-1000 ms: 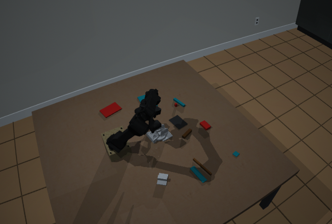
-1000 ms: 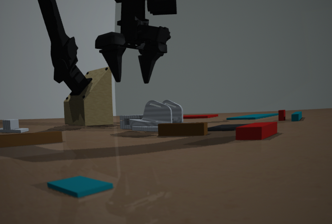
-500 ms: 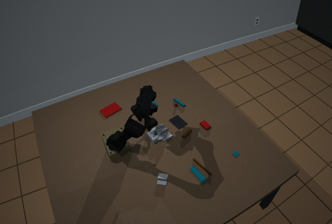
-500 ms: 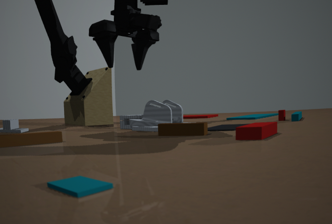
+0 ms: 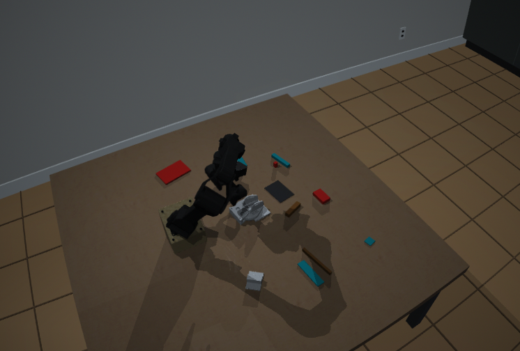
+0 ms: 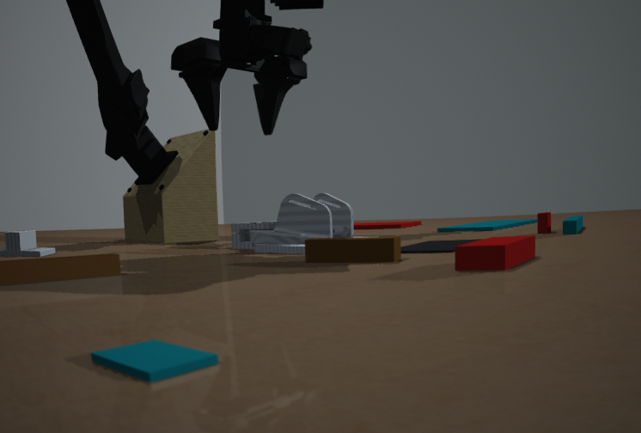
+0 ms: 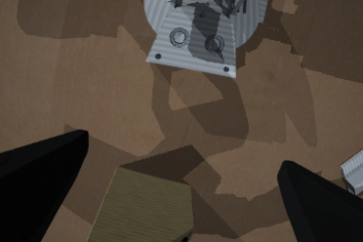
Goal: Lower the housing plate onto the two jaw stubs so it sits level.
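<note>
The light grey assembly [image 5: 249,212] [image 6: 302,224] stands on the table, with two upright slotted side walls. At its end, the housing plate [image 7: 168,55] lies over the two jaw stubs [image 7: 180,37] [image 7: 215,43], whose round ends show in its holes. In the exterior view the plate [image 6: 256,226] looks about level, but any small gap beneath it is too small to judge. The jaws are mostly hidden or hard to tell from the walls. My gripper [image 6: 241,131] [image 7: 188,157] is wide open and empty, high above the table and off the plate, toward the arm's base.
The wooden base block [image 5: 180,244] [image 6: 190,203] [image 7: 151,205] is near my fingers in the wrist view. A small grey stepped part [image 5: 254,281] [image 6: 20,240] stands apart. A brown block [image 5: 292,209] [image 6: 352,249], a black sheet [image 5: 279,191] and a red block [image 5: 320,195] [image 6: 495,253] lie beyond the assembly.
</note>
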